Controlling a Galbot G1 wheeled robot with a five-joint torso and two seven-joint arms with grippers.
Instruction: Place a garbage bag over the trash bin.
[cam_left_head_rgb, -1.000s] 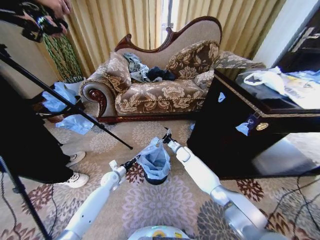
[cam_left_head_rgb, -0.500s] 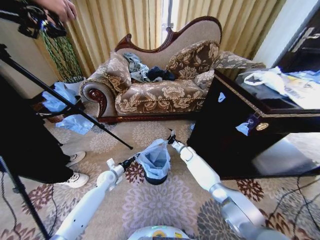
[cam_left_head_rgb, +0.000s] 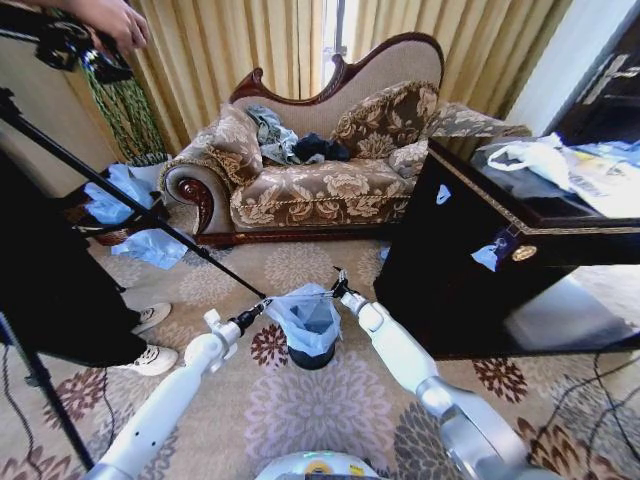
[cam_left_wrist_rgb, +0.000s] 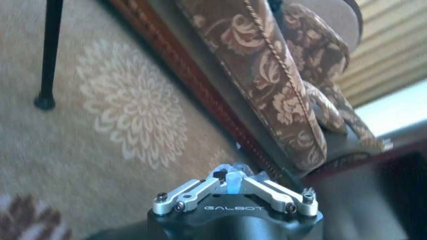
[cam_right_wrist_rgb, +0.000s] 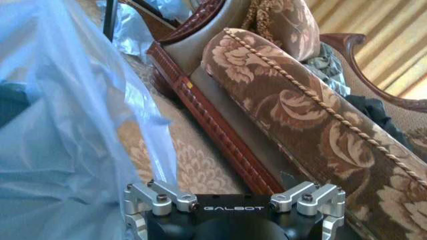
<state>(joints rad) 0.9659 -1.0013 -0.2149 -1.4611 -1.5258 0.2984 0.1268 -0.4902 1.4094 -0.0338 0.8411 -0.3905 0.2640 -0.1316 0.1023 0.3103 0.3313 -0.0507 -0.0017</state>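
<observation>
Patterned carpet (cam_left_head_rgb: 330, 400) spreads before a floral sofa (cam_left_head_rgb: 320, 180), and on it stands the trash bin (cam_left_head_rgb: 311, 357), only its black base showing under the garbage bag (cam_left_head_rgb: 305, 320) draped over it. The left gripper (cam_left_head_rgb: 262, 305) has its jaws clenched on the bag's left rim. The right gripper (cam_left_head_rgb: 338, 285) sits at the right rim, wide open, not pinching the plastic.
</observation>
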